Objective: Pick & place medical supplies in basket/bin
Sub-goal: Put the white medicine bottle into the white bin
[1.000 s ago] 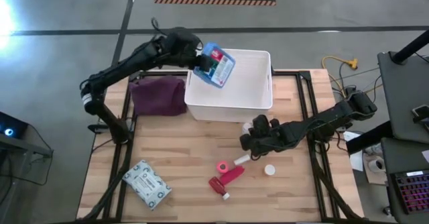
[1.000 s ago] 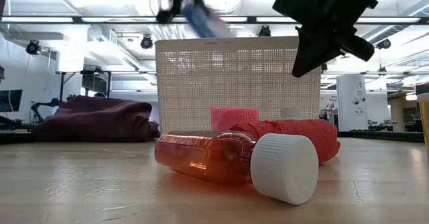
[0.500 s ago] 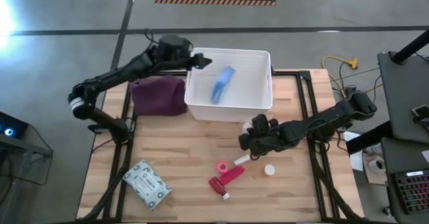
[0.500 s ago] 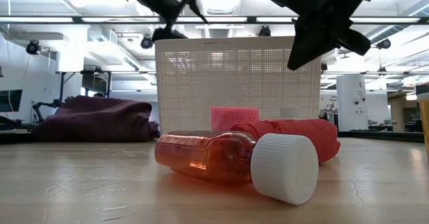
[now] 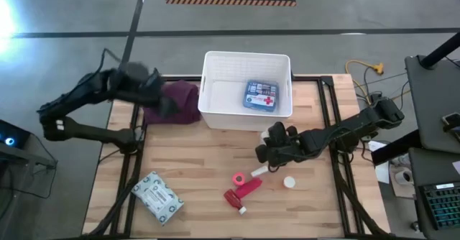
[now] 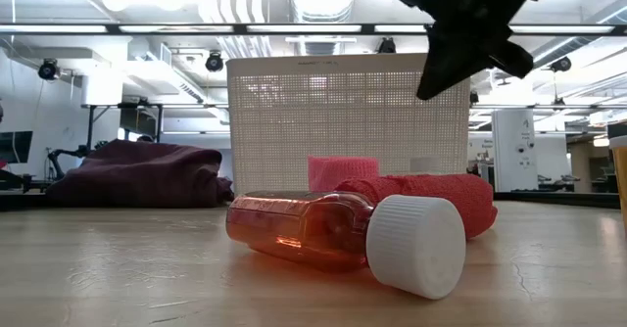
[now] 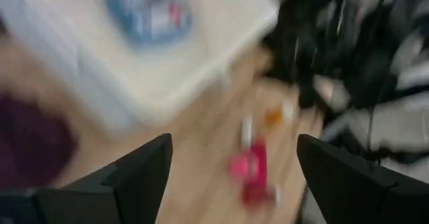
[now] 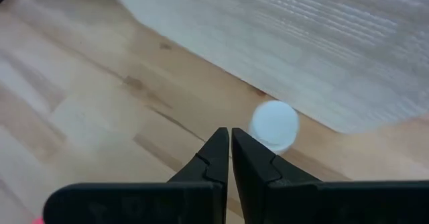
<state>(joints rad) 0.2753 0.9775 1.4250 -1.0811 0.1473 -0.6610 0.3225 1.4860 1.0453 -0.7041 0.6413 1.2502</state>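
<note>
I see the blue box (image 5: 259, 96) lying flat inside the white bin (image 5: 212, 114), label up, toward the bin's right side. Bin sits at the far edge of the worktop (image 5: 194, 161).

Left pincer (image 5: 154, 90) is over the maroon cloth (image 5: 183, 100), just left of the bin. Its fingers (image 7: 144, 170) are spread wide in the left wrist view, nothing between them.

Right pincer (image 5: 267, 148) hangs just in front of the bin's near wall, right of centre. In the right wrist view its fingertips (image 8: 218, 150) are pressed together, holding nothing, with a small white bottle (image 8: 274, 125) on the wood just beyond them.

On the worktop I see:
- pink tape roll (image 5: 237, 177) and red tube (image 5: 243, 191) near the middle, close to each other
- white cap-like item (image 5: 289, 182) to their right
- grey-white packet (image 5: 157, 196) at the near left corner, well apart from the rest

Low view: red tube (image 6: 304, 227) with its white cap fills the foreground, the bin behind it.
</note>
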